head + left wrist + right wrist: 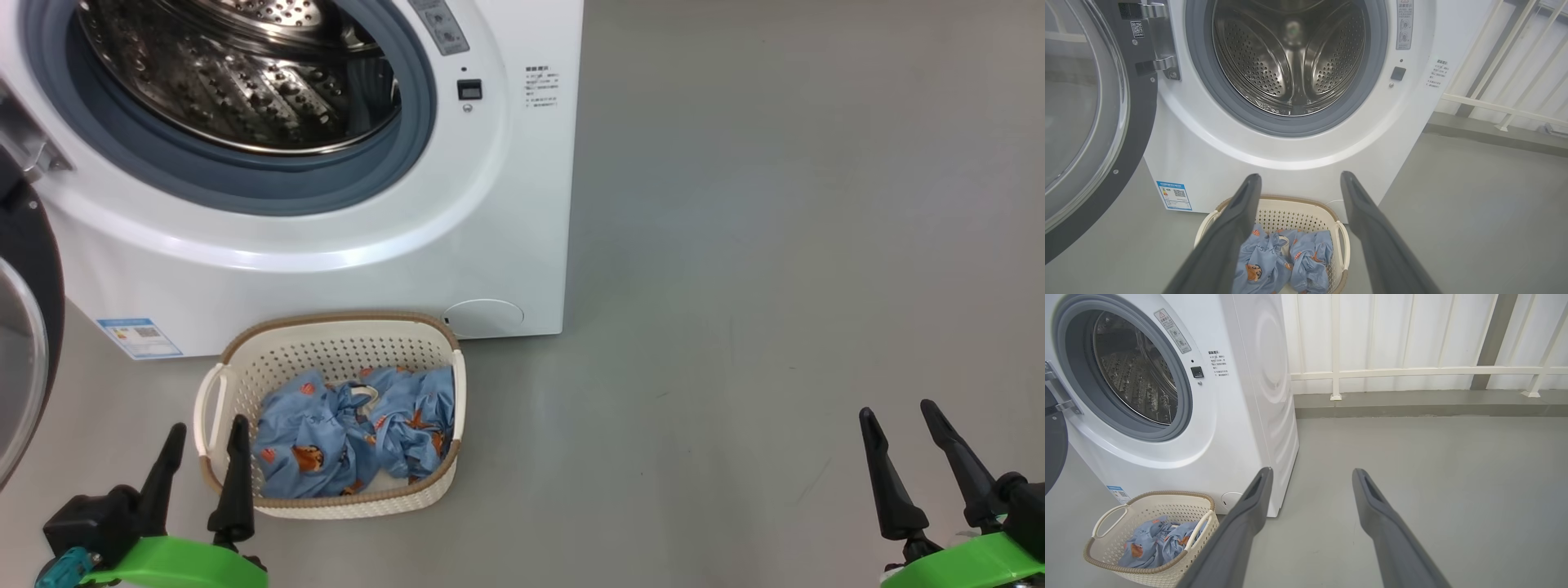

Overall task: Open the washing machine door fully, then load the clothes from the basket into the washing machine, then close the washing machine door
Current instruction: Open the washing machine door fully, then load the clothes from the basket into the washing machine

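The white washing machine [490, 204] stands with its steel drum [245, 73] exposed. Its black-rimmed glass door [24, 327] is swung wide to the left, seen also in the left wrist view as the door [1090, 122]. On the floor before the washer sits the cream basket [326, 347] holding light blue printed clothes [351, 433]. My left gripper [206, 433] is open, just left of the basket's near-left corner, holding nothing. My right gripper [898, 412] is open over bare floor far to the right. The basket [1155, 498] and the clothes [1155, 543] also show in the right wrist view.
Grey floor [775, 286] spreads to the washer's right. A white railing and panelled wall [1412, 371] run behind the machine above a low grey kerb. A blue label sticker [139, 336] marks the washer's lower left front.
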Tool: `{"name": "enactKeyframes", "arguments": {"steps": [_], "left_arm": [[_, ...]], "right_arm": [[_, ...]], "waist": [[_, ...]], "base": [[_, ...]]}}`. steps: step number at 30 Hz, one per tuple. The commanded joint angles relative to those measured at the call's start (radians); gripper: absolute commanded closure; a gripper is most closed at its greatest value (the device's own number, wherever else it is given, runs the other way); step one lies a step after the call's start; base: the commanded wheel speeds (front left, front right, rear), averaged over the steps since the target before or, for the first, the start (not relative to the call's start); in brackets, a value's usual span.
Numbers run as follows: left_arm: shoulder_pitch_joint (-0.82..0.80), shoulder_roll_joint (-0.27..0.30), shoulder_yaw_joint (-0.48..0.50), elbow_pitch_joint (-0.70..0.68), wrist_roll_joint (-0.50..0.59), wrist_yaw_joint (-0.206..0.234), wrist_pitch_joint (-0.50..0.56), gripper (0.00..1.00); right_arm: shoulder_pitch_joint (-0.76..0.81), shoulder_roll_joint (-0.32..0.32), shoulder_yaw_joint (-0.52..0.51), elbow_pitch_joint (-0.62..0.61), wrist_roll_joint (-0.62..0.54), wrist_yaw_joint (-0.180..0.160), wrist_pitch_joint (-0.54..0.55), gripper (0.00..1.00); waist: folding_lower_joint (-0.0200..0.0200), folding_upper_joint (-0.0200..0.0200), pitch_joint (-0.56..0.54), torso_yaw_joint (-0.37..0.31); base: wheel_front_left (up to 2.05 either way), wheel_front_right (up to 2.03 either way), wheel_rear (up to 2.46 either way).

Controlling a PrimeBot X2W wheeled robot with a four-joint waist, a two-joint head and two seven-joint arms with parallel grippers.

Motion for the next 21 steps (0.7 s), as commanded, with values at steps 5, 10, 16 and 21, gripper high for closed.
{"name": "enactKeyframes", "arguments": {"steps": [5,10,16,21], "left_arm": [[-0.012,0.034,0.035,-0.032,-0.020,-0.002,-0.006,0.00],[-0.008,0.040,0.026,-0.035,-0.028,-0.002,-0.006,0.00],[-0.007,0.051,0.005,-0.047,-0.063,-0.002,-0.006,0.00],[-0.011,0.069,-0.009,-0.051,-0.085,-0.002,-0.006,0.00]], "right_arm": [[-0.024,-0.009,0.012,-0.026,-0.005,0.003,-0.012,0.00],[-0.021,-0.007,0.015,-0.028,-0.006,0.003,-0.012,0.00],[-0.024,-0.006,0.016,-0.031,-0.006,0.003,-0.012,0.00],[-0.031,-0.002,0.023,-0.032,-0.006,0.003,-0.012,0.00]], "waist": [[0.0000,0.0000,-0.001,-0.007],[0.0000,0.0000,-0.004,-0.001],[0.0000,0.0000,0.001,0.005],[0.0000,0.0000,0.016,0.005]], "base": [[0.00,0.00,0.00],[0.00,0.00,0.00],[0.08,-0.28,0.21],[0.51,-1.69,1.19]]}}
